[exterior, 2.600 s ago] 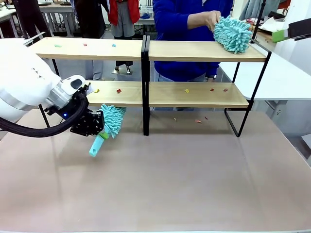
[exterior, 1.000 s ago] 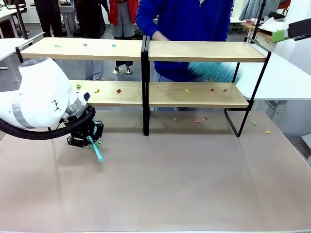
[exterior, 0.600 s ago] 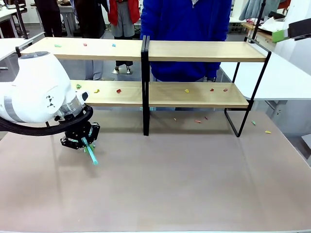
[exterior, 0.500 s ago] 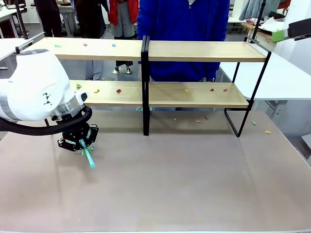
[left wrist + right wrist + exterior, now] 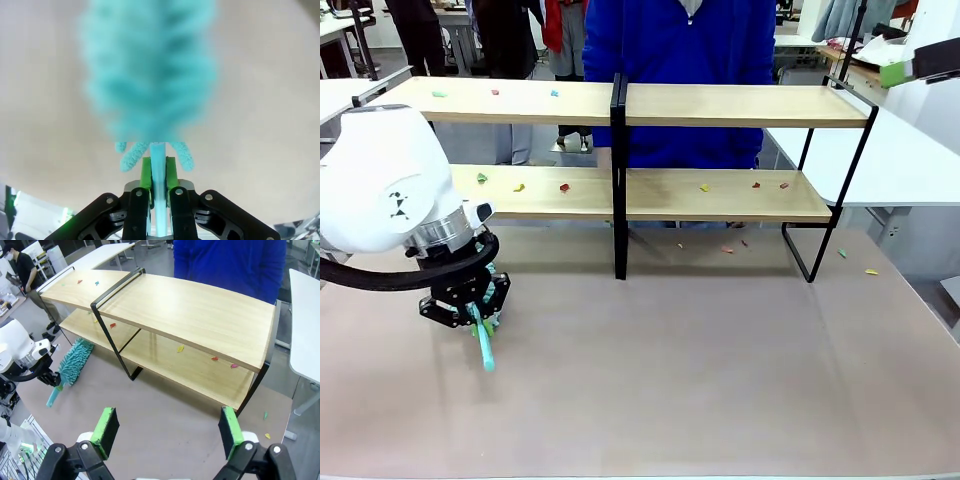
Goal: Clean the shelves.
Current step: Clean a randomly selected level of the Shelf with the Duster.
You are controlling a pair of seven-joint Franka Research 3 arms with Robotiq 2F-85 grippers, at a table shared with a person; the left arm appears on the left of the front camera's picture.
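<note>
The shelves point(image 5: 740, 105) stand across the far half of the table point(image 5: 720, 380): one rack, two tiers, split by a black central upright into four board sections. My left gripper point(image 5: 468, 305) is off the rack's left end on the near side, low over the tabletop and lower than the bottom tier. It is not touching the frame. It is clamped tight on the thin handle of one teal duster point(image 5: 483, 345), whose handle end sticks out toward the near edge.

In my left wrist view the gripper point(image 5: 158, 172) pinches that handle between its green pads, and the duster point(image 5: 150, 75) and its fluffy head hang blurred above bare tabletop.

From my right wrist the shelves point(image 5: 200, 315) lie ahead and below. The duster point(image 5: 75, 362) has its head aimed at the lower left board; I cannot tell whether it touches. My right gripper point(image 5: 167, 432) is spread wide, holding nothing.

I count nine small coloured scraps on the boards:
- three on the top left
- three on the lower left
- three on the lower right

I can make out five more on the table near the rack's right half. One person in a blue top point(image 5: 680, 60) stands behind the shelves.
</note>
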